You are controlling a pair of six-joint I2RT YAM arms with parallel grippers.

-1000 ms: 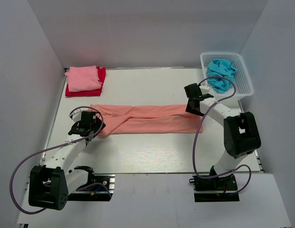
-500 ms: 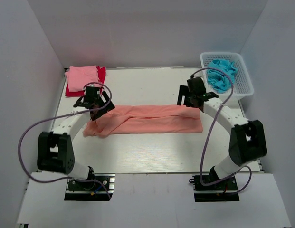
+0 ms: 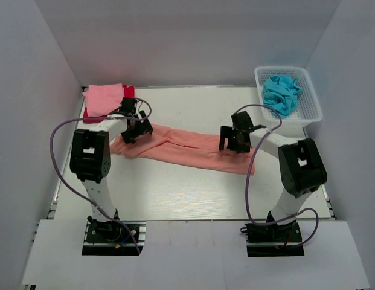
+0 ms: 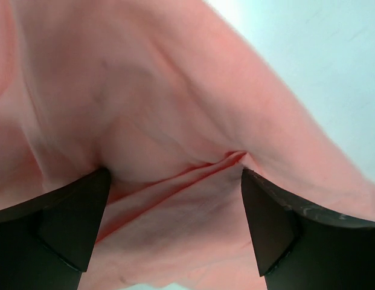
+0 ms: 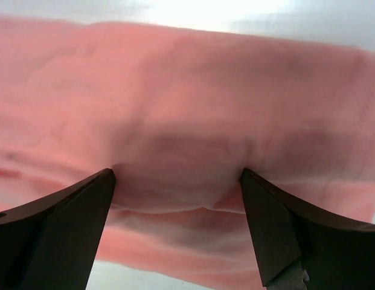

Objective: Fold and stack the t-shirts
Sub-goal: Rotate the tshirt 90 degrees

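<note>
The salmon-orange t-shirt [image 3: 187, 150] lies folded into a long narrow strip, slanting from back left to front right on the table. My left gripper [image 3: 136, 127] is open over its left end, and the cloth [image 4: 175, 121] bulges between the wide-spread fingers [image 4: 66, 229]. My right gripper [image 3: 233, 139] is open over the strip near its right end, with folded cloth [image 5: 187, 121] between its fingers [image 5: 284, 229]. A folded light pink t-shirt [image 3: 104, 99] rests on a red one [image 3: 89, 115] at the back left. A turquoise t-shirt [image 3: 281, 94] lies crumpled in the basket.
The white lattice basket [image 3: 310, 107] stands at the back right corner. Grey walls enclose the table on three sides. Both arms' cables loop above the table near the strip's ends.
The left gripper moved back and down onto the strip's left end. The right gripper opened and came down onto the strip. The strip now lies slanted instead of level.
</note>
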